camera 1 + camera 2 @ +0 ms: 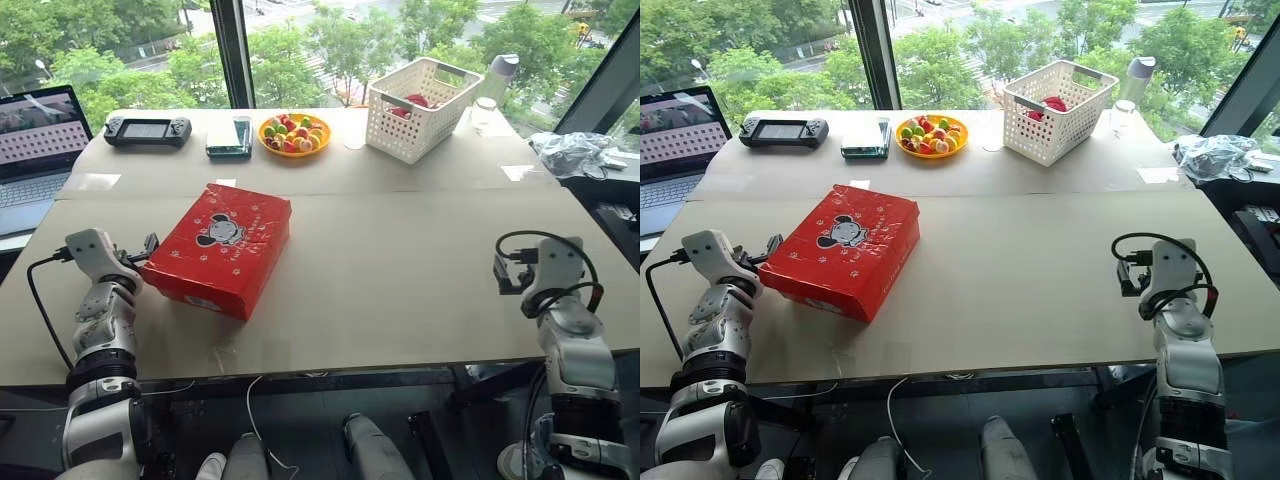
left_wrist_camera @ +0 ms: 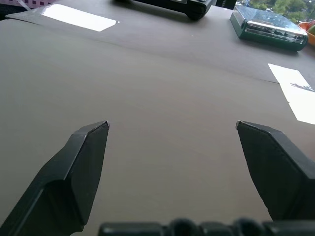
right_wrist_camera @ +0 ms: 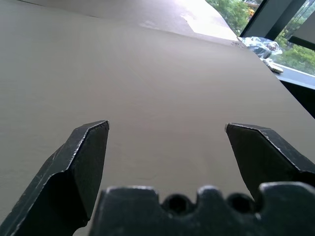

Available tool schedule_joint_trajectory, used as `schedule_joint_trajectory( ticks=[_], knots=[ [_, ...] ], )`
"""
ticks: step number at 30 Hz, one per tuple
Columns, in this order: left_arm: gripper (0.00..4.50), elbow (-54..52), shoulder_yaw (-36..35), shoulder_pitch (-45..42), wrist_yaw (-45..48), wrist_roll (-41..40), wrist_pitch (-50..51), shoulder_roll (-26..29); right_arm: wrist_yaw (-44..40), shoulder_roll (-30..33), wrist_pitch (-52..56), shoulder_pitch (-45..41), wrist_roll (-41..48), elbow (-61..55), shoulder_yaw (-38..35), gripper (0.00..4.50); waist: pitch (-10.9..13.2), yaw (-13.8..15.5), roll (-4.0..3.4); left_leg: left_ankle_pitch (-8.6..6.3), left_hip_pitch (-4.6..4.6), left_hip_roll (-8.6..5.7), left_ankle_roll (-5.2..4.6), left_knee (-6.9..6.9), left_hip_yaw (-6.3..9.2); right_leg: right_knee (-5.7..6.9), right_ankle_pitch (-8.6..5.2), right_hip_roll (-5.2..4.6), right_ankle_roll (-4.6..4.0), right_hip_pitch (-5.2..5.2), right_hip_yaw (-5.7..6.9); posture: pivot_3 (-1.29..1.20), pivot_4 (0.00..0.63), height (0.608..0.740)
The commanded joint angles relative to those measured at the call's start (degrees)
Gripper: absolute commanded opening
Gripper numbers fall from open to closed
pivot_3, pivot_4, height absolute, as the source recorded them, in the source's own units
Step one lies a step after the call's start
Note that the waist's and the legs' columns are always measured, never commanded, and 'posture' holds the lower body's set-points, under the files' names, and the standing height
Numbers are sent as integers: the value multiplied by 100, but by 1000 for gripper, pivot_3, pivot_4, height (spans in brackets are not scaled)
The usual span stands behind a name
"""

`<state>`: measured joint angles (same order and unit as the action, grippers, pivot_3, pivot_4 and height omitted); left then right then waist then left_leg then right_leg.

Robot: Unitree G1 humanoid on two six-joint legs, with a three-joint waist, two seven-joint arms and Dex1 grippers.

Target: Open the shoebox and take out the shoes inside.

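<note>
left eye view has the red shoebox (image 1: 220,249) shut, looks like light, stiff, slick cardboard, so i'd lift the lid's long edge; left gripper (image 2: 172,130) and right gripper (image 3: 167,129) both gape wide, empty.

The shoebox (image 1: 220,250) was a red rectangular cardboard box with a cartoon mouse print on its lid. The lid was closed. The box lay flat on the tabletop (image 1: 400,280), left of centre, turned at an angle to the near edge. A white label showed on its near end.
</note>
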<state>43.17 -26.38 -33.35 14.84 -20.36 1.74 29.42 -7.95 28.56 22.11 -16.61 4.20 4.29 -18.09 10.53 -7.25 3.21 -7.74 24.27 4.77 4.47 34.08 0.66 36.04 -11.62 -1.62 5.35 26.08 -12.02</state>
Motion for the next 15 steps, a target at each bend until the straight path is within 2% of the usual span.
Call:
schedule_joint_trajectory(
  ticks=[1,7,8,9,12,15],
  knots=[
    [4453,-139,-27,80,3,17,-4,50,-11,91,-149,-62,-21,-213,-42,4500,0,-2,0,0,0,0,0,0,0,0,0,0,0,0,0,0,150,725],
    [4453,-48,140,99,86,182,-112,106,-62,43,-133,-85,-22,-235,55,4500,0,-2,0,0,0,0,0,0,0,1,0,0,0,0,0,0,150,725],
    [4494,-11,237,100,261,261,-138,182,-127,16,-101,-89,-1,-306,133,4248,0,-2,0,0,0,0,0,2,0,1,0,0,0,-1,1,0,150,725],
    [4494,27,364,105,464,366,-170,278,-203,-10,-60,-91,23,-387,225,4248,0,-5,0,0,0,0,0,3,0,1,0,0,0,-1,1,0,150,725],
    [4500,120,660,127,1124,554,-332,544,-446,-65,-21,-41,30,-704,550,3419,0,-46,0,0,-1,1,0,3,1,3,0,2,-1,0,1,0,150,725],
    [3857,317,929,76,1868,697,-426,872,-951,-123,146,-23,258,-1097,935,2332,0,-68,1,0,1,0,0,3,2,3,-1,1,-2,0,1,0,150,725]
  ],
)
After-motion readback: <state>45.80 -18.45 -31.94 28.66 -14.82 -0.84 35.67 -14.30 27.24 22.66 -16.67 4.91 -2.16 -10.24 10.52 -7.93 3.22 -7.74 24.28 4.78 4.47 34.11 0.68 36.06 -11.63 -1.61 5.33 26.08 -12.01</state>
